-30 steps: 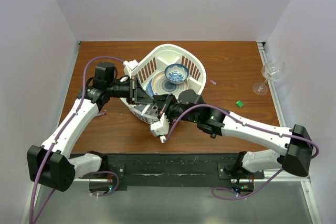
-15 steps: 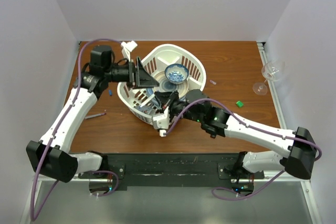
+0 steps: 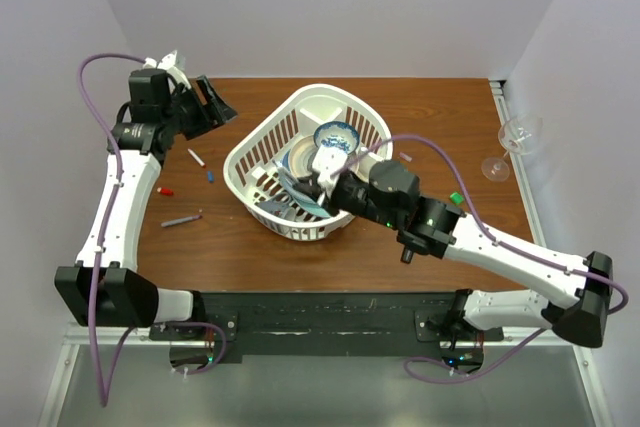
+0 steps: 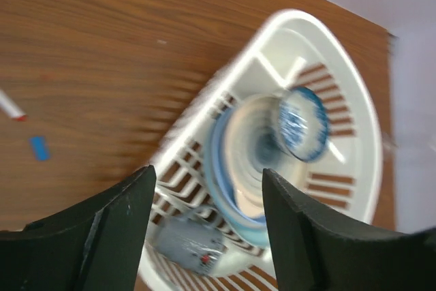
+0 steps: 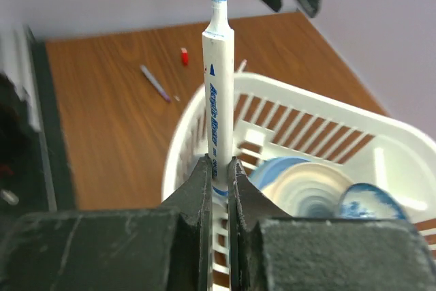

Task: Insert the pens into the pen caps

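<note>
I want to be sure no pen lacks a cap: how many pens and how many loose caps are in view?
Pens: 3 (blue-tipped pen in the right end effector, red-tipped pen, purple pen)
Caps: 3 (blue cap, red cap, green cap)
Unclear: 1 small pale piece right of the basket, too small to name
Total: 6 sure, 7 with the pale piece

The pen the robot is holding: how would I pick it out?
Find the white basket mid-table. Over it, the right gripper pinches the pen between its fingers. Unlike the loose pens lying flat on the table, it is held aloft and shows a bare blue tip.
</note>
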You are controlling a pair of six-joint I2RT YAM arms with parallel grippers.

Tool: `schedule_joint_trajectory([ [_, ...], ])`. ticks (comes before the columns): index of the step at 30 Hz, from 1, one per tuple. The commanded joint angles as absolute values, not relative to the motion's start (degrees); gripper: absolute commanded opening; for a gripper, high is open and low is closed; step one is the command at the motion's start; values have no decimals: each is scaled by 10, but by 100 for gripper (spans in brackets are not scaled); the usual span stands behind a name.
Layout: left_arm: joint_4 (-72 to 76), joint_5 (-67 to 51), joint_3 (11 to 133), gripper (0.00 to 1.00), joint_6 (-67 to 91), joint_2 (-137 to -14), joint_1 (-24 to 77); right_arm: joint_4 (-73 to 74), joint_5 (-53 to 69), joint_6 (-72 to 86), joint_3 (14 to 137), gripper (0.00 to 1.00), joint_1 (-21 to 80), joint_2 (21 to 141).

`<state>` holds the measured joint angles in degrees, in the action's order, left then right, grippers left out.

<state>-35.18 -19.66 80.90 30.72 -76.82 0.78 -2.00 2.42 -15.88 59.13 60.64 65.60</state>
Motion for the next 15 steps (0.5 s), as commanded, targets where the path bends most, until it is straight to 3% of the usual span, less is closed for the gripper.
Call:
schedule_joint_trajectory([
  [1,-343,46,777,66,270,-762,1,53,-23,131,679,0,607,677],
  [7,-319,9,737,60,272,-810,-46,40,-7,299,665,0,606,657],
  [9,-295,-46,729,60,255,-836,-51,40,-14,317,653,0,606,648],
  [15,-257,-69,719,60,243,-915,-51,61,-83,319,646,0,606,625],
])
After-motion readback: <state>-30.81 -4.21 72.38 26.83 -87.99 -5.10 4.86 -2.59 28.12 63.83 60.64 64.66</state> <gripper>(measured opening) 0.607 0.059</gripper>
